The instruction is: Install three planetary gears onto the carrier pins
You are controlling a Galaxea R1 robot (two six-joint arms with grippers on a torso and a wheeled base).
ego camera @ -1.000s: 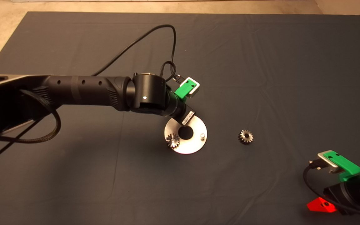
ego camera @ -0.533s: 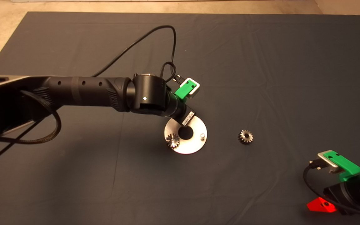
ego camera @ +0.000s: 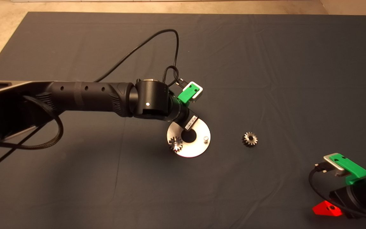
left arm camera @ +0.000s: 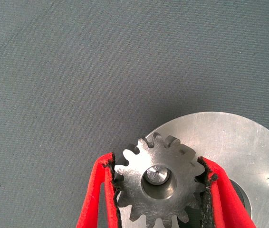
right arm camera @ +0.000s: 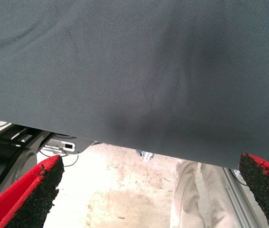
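Gear (left arm camera: 159, 183) sits on its pin (left arm camera: 156, 175), my left gripper (left arm camera: 159, 190) fingers flanking it; right gripper (right arm camera: 148, 194) spread wide; wrist label (ego camera: 190, 122) unreadable.

No text, number or brand can be read anywhere. The only label is a small white sticker (ego camera: 189, 122) on the left arm's wrist, above the plate (ego camera: 199, 148); its dark print is too small to make out.
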